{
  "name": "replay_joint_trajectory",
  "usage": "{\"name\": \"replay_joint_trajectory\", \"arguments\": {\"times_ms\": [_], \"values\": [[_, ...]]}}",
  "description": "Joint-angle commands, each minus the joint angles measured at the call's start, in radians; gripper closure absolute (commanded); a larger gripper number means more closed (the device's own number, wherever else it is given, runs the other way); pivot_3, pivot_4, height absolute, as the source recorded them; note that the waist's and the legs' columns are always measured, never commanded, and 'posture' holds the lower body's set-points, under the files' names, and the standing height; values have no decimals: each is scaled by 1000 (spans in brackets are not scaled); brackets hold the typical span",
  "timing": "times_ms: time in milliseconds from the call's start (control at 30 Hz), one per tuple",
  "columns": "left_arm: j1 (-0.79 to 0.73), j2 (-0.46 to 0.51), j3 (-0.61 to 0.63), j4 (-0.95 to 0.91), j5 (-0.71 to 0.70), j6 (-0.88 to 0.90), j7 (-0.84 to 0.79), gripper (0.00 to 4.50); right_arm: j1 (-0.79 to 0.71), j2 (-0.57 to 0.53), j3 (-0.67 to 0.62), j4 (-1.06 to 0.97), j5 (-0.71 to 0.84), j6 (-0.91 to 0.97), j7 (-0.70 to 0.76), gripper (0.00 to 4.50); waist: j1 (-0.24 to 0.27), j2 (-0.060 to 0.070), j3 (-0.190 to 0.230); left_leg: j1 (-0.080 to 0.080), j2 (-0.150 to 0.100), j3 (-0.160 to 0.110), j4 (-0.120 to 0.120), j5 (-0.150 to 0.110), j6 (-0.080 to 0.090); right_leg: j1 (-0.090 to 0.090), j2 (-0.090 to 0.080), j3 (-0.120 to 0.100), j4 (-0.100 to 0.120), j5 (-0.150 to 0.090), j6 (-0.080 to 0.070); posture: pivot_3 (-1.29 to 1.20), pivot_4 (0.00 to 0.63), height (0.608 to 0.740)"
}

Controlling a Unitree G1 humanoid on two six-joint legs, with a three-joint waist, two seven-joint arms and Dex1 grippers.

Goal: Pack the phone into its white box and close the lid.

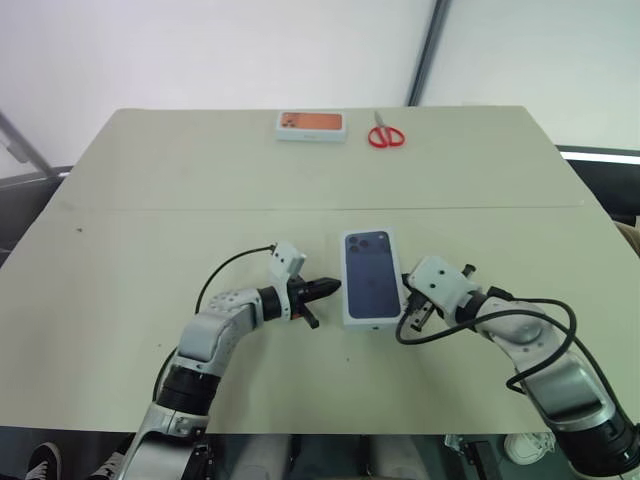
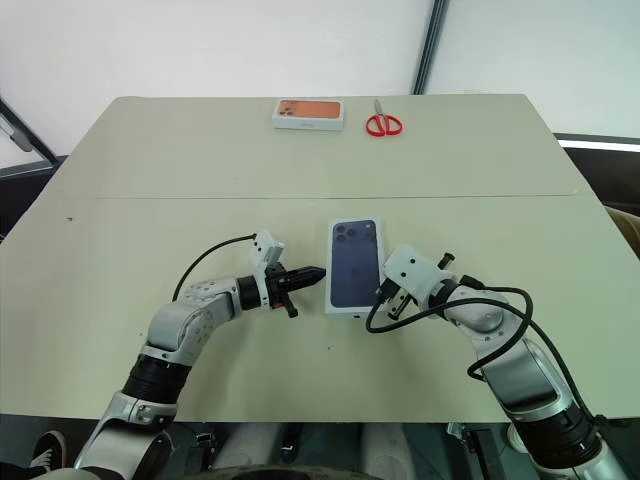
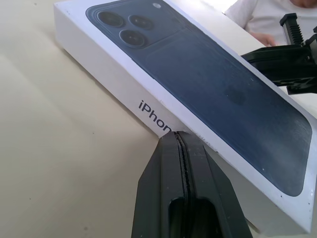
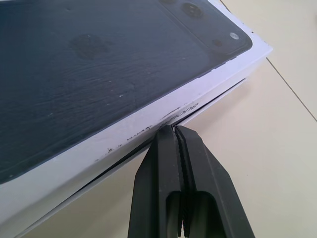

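Both black two-fingered grippers, left and right, closed and empty, flank the picture-printed white cardboard lid; press evenly, since its right edge gapes.

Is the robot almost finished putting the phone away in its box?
Nearly. The lid, with its phone picture facing up, already sits on the white box, so the phone is hidden inside. Right now the shut left claw and shut right claw press against opposite long sides. What's left: a dark gap along the right side shows the lid isn't pushed all the way down yet.
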State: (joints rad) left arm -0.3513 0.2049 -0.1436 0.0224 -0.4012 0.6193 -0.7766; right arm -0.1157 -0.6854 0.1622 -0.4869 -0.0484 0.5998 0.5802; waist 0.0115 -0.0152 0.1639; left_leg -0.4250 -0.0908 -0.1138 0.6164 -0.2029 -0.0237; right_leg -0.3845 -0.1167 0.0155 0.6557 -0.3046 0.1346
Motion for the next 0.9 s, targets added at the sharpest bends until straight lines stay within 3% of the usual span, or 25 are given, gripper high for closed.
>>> {"name": "replay_joint_trajectory", "arguments": {"times_ms": [33,900], "values": [[-19,-28,-18,-23,-18,-19,-11,4500,-18,17,46,-3,-6,-15,19,4429,0,0,0,0,0,0,0,0,0,0,0,0,0,0,0,0,150,740],[-25,-55,-21,-46,-16,-48,-3,4500,-26,0,25,-19,-48,-28,52,4429,1,0,0,0,0,0,0,0,0,1,0,0,0,0,0,0,150,740]]}}
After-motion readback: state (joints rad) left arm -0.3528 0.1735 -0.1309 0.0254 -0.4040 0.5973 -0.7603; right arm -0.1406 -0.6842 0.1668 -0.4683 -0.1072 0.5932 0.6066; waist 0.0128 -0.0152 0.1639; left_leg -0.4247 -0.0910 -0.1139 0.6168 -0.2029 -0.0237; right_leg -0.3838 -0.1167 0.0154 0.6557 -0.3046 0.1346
